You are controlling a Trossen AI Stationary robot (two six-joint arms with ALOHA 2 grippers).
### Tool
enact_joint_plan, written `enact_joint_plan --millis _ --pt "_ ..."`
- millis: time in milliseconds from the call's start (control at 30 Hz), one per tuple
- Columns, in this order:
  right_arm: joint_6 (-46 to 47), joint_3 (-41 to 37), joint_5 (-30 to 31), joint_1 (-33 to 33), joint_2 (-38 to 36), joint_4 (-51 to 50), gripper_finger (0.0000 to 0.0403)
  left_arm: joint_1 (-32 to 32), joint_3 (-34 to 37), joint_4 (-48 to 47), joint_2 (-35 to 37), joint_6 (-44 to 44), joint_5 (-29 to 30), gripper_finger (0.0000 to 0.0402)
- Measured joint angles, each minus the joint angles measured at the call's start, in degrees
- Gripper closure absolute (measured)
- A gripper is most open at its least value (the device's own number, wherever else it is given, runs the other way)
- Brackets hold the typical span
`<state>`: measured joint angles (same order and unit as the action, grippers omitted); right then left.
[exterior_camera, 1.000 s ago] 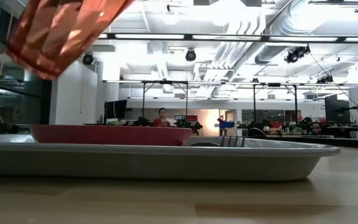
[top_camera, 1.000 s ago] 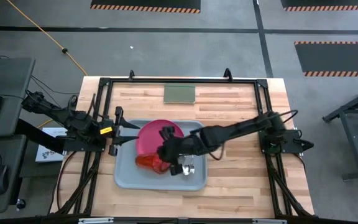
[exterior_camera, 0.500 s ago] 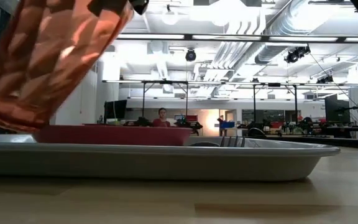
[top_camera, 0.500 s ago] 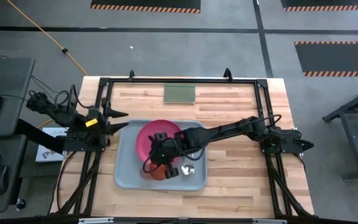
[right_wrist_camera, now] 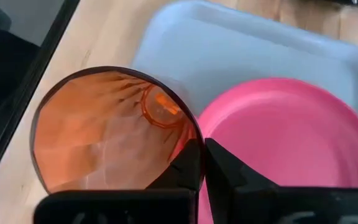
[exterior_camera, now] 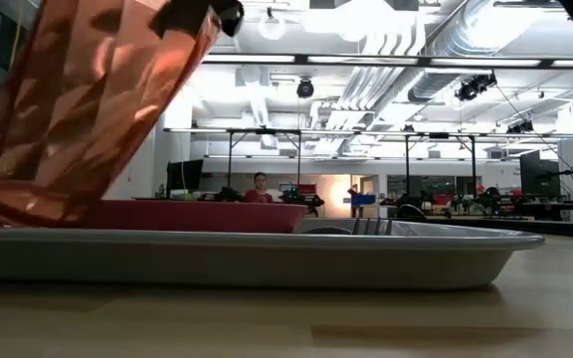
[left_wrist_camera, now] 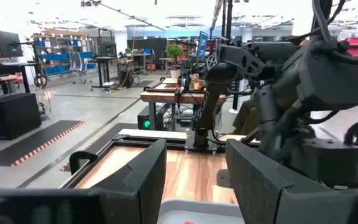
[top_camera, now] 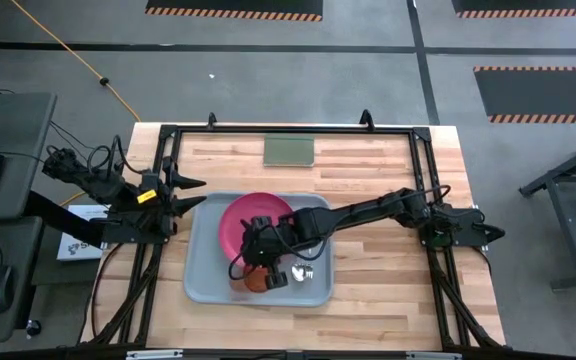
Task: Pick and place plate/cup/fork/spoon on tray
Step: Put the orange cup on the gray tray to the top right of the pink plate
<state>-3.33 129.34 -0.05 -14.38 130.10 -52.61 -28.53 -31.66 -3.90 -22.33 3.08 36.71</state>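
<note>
The light grey-blue tray lies mid-table with the magenta plate in its far half. My right gripper is shut on the translucent red-orange cup over the tray's near part. In the low view the cup is tilted, with its base down at the tray rim. Silver cutlery ends lie on the tray right of the cup, their handles hidden by the arm. My left gripper is open and empty at the tray's left edge. My right gripper pinches the cup's rim on the side nearest the plate, one finger inside the cup and one outside. The fingers come from above, slanting down. The cup hangs tilted, mouth up; whether its base touches the tray cannot be told.
A small flat green rectangle lies near the table's far edge. A black frame runs round the tabletop. Bare wood shows right of the tray. A person shows far off in the room.
My right gripper has gone down over the tray. It turned the cup from lying sideways to nearly upright and lowered it. My left gripper has drawn back from the tray toward the table's left edge.
</note>
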Motion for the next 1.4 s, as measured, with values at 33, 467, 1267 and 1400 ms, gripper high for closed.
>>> enact_joint_plan --millis 33,467,1267,1400 --pt "0.73 0.02 -0.02 0.11 -0.02 -0.71 0.0403 0.0 0.0 -0.05 0.0 -0.03 0.0 0.0245" --pt "4.92 0.82 -0.47 0.47 -0.39 -11.48 0.0403 0.0 0.0 -0.17 0.0 -0.01 -0.01 0.0245" --pt "9.88 3.91 -2.22 0.64 -0.65 -20.46 0.04 -0.02 0.02 -0.04 -0.96 -0.96 -0.06 0.0245" --pt "9.37 3.91 -2.49 0.64 -0.65 -19.08 0.0392 -0.02 0.02 -0.09 -1.03 -1.12 -0.07 0.0245"
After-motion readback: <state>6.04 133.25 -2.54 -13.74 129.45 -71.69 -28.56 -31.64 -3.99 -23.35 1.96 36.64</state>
